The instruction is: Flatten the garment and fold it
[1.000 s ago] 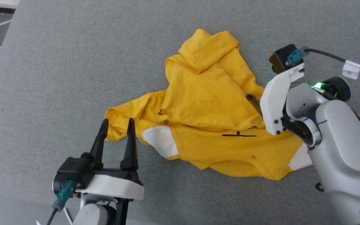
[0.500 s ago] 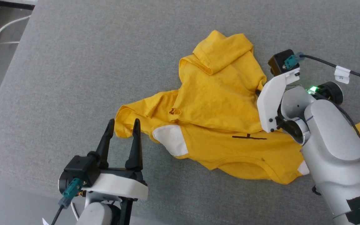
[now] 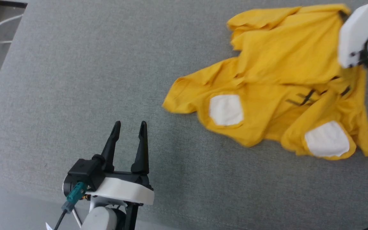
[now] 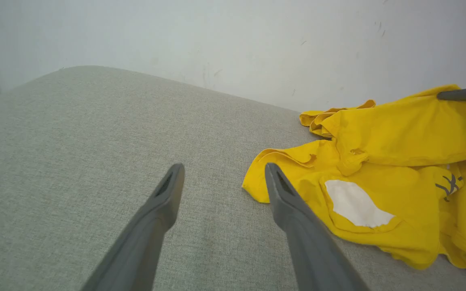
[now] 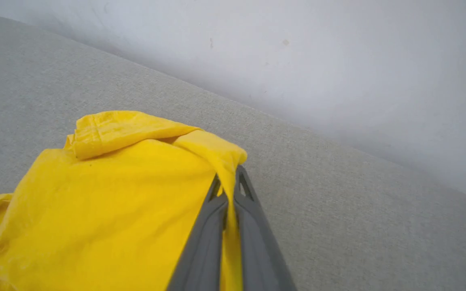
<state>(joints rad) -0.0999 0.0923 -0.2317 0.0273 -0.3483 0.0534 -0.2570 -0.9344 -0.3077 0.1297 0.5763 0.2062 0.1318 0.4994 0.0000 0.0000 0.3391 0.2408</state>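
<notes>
Right gripper [image 5: 229,184] is clamping a fold of the crumpled shirt [image 3: 283,64] while the left gripper [image 3: 130,125] is hovering open, so flattening is seemingly just beginning, folding untouched.

There is one bright yellow wrinkly cotton T-shirt [image 3: 276,64]. It has two white patches: first patch [image 3: 226,109] at 8 o'clock, second patch [image 3: 327,139] at 5 o'clock. Grippers with dark fingers are two: left gripper [image 3: 129,126] and right gripper [image 5: 228,178].
</notes>
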